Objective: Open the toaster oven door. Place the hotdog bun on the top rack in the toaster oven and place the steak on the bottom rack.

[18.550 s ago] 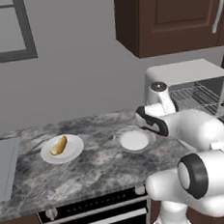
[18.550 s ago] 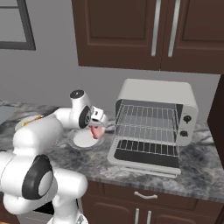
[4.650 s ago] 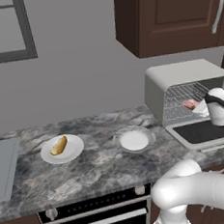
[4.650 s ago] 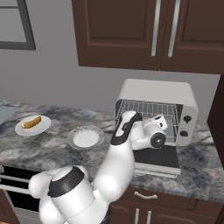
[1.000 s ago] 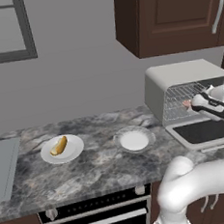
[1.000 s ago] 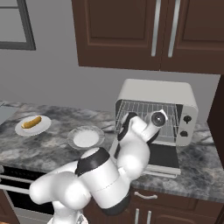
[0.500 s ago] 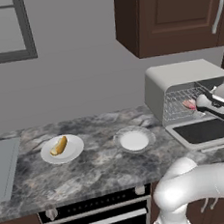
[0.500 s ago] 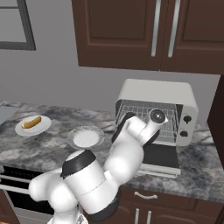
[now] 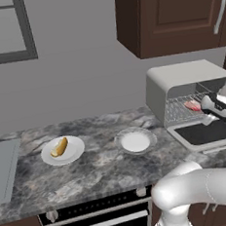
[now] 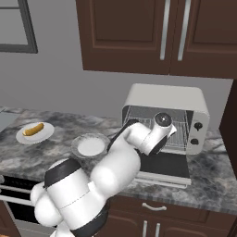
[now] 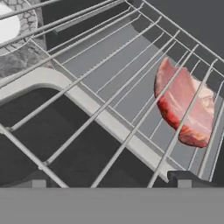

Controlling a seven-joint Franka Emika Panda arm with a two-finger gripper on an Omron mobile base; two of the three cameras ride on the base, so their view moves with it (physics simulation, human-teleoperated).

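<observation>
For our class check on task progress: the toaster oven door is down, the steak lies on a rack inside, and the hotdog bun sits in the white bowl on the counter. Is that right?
Not quite. The hotdog bun sits on the white plate, not in the white bowl, which holds nothing, as the left base view shows. The toaster oven door is down and the steak lies on a rack inside.

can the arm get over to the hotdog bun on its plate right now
Probably yes. The gripper is open and holds nothing, and the hotdog bun lies uncovered on its plate; it must first back out from the toaster oven.
</observation>
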